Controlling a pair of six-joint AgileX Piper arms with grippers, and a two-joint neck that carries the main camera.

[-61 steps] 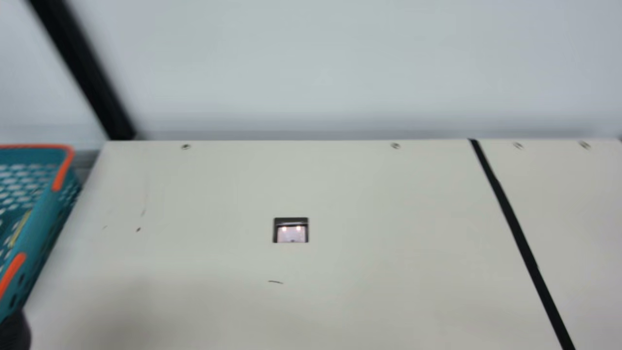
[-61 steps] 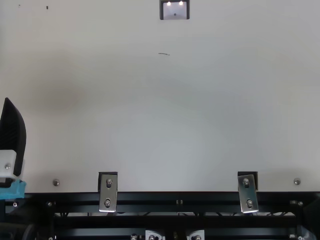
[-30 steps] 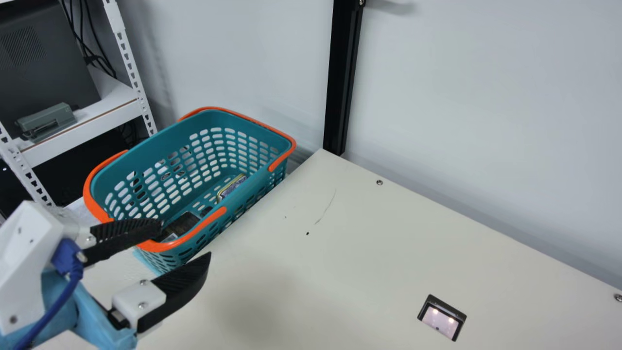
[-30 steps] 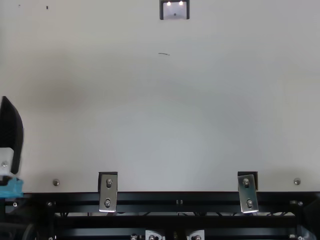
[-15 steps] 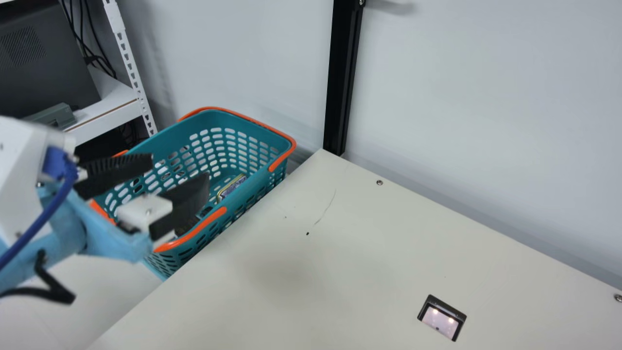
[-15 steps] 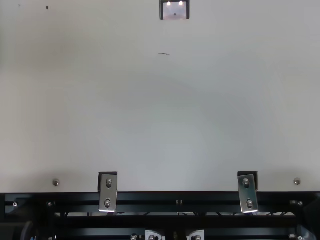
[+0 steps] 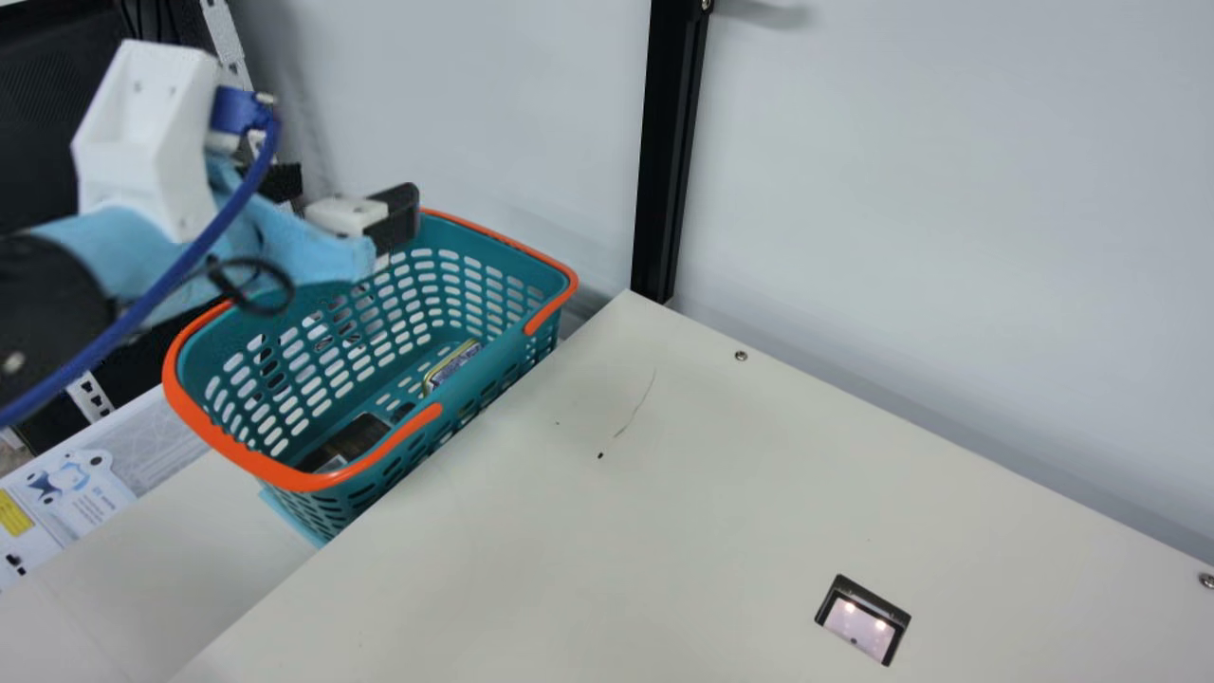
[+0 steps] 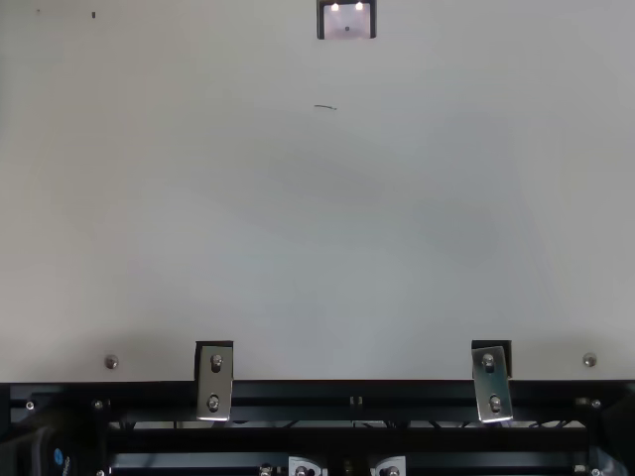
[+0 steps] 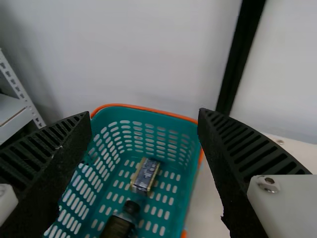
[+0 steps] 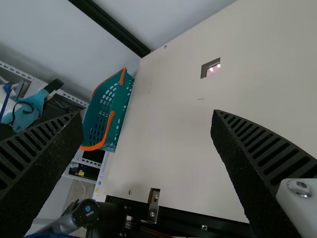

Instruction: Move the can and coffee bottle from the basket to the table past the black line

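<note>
Left hand lined up over the basket, first pick still to come.
The left hand (image 9: 144, 116) is spread wide with nothing in it; the right hand (image 10: 147, 115) is wide and empty too. The can (image 9: 146, 174) and coffee bottle (image 9: 119, 225) both lie in the basket (image 9: 143, 108), the bottle's cap near the can. The next move likely calls for lowering between the basket walls, closing on one item, and lifting clear of the rim towards the counter (image 7: 664, 522).

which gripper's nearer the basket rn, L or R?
Left. The left gripper hangs close above the basket, open and empty. The right gripper is well away from it, with a stretch of bare table in between.
</note>
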